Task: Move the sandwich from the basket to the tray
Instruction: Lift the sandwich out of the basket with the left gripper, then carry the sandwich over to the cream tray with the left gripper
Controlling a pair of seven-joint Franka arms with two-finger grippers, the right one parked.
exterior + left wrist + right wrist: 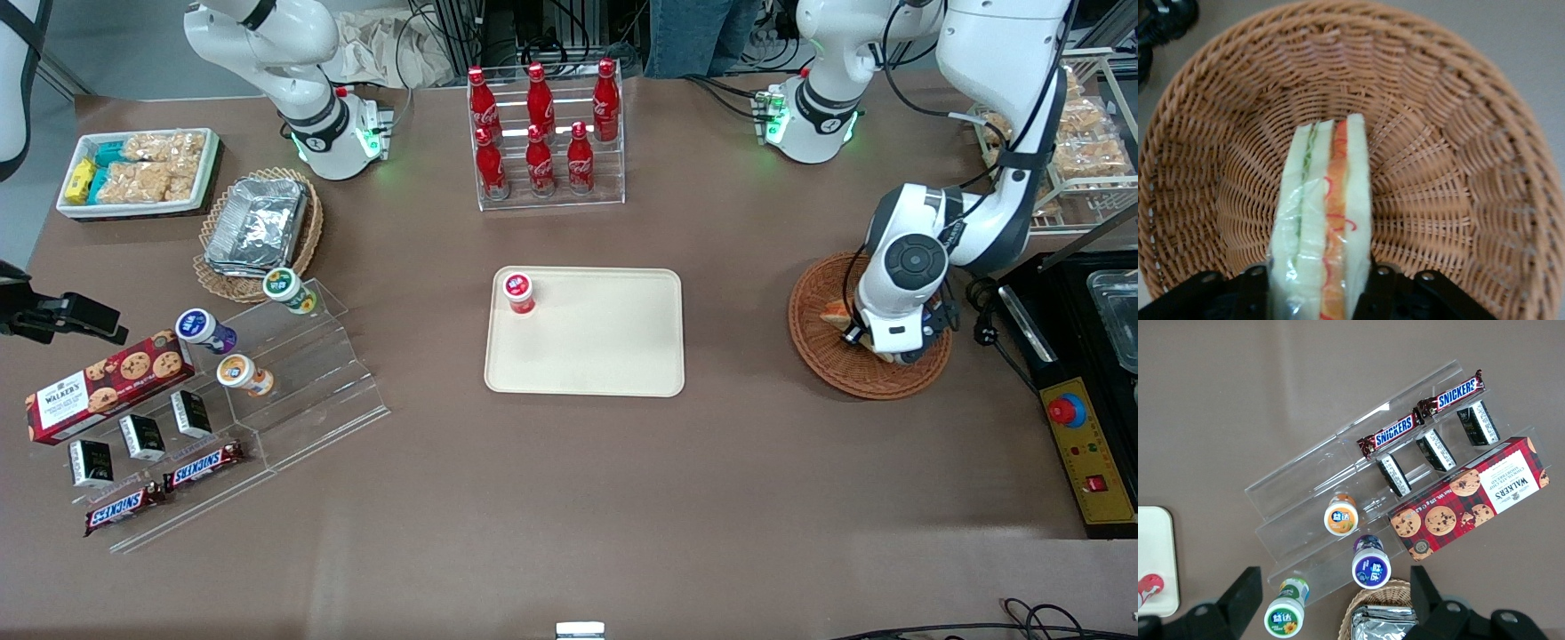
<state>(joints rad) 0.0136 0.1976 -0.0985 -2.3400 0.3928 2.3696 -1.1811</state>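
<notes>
The sandwich (1321, 220), a pale bread wedge with green and orange-red filling, stands on edge inside the reddish-brown wicker basket (1458, 167). My left gripper (1318, 283) is shut on it, one black finger (1381, 287) pressed against each bread face. In the front view the gripper (892, 345) is lowered into the basket (822, 360) at the working arm's end of the table, and a corner of the sandwich (836, 313) peeks out beside the wrist. The cream tray (613, 356) lies flat at the table's middle, apart from the basket.
A red-lidded cup (518, 292) stands on a corner of the tray. A rack of red cola bottles (544, 133) is farther from the camera than the tray. A black control box (1080, 427) sits beside the basket. Acrylic steps with snacks (267, 373) lie toward the parked arm's end.
</notes>
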